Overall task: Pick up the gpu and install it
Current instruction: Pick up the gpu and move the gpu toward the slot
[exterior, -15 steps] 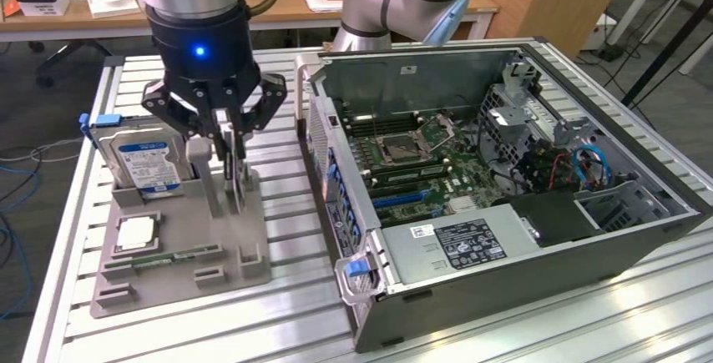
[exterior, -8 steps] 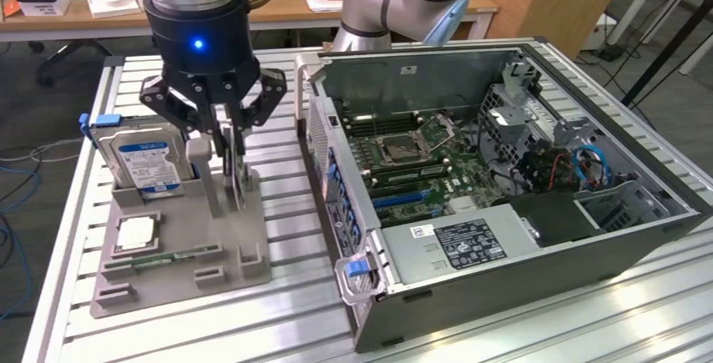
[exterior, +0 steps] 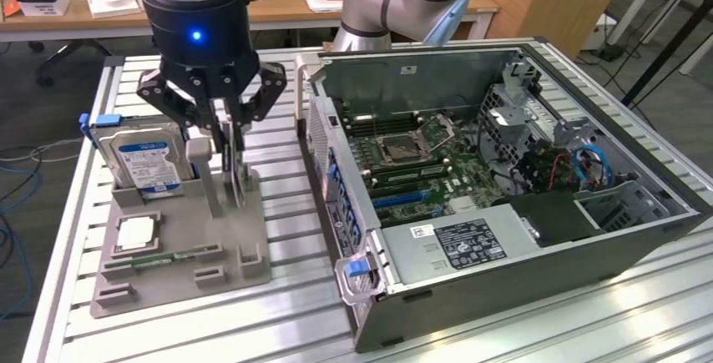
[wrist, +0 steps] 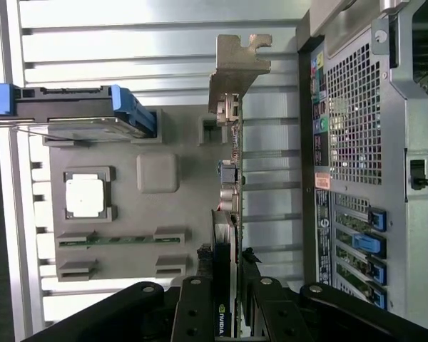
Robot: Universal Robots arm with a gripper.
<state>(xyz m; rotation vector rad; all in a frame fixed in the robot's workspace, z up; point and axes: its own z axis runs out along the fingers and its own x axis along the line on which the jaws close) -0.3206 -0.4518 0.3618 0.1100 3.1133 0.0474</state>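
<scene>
**Gpu held at its holder**

The gpu [exterior: 230, 175] [wrist: 233, 142], a thin, dark green card with a silver end bracket, stands on edge in the grey plastic holder [exterior: 179, 271]. A silver hard drive [exterior: 150, 163] with a blue-white label stands just beside it on the exterior view's left. On the other side a strip of slatted metal table [exterior: 290, 313] separates the holder from the open grey computer case [exterior: 390, 71]. The black gripper [exterior: 223, 133] [wrist: 227, 265] is mostly closed from above, clamping both card faces.

Wooden desk [exterior: 279, 12] behind slatted metal table [exterior: 223, 330]
</scene>
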